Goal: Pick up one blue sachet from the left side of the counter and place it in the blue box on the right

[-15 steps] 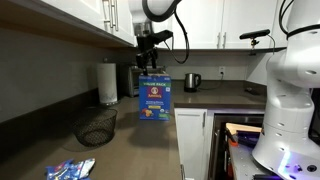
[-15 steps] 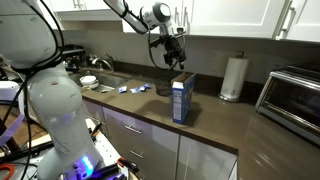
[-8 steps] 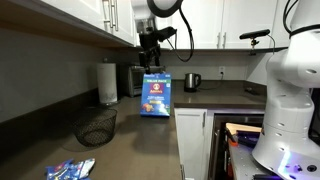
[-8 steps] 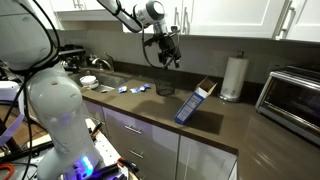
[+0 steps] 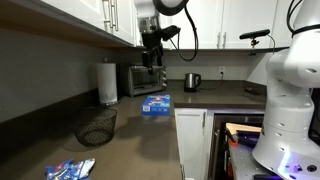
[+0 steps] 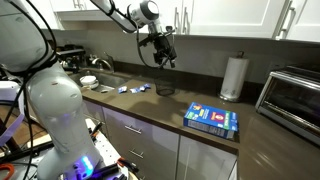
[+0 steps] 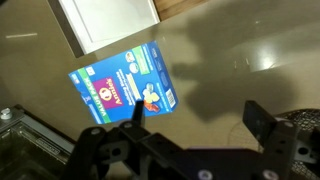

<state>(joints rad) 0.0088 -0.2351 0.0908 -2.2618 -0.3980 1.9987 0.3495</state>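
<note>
Box (image 5: 155, 104) lying flat on counter (image 5: 130, 140), printed face up, gripper (image 5: 152, 58) high above the counter, fingers (image 7: 134, 115) spread apart, sachets (image 5: 70, 170) well apart from box.

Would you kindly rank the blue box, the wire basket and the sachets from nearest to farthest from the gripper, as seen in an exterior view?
1. Blue box, lying flat beyond the gripper, toward the toaster oven.
2. Wire basket, closer to the camera, picture-left.
3. Sachets, at the near end of the counter.
</note>
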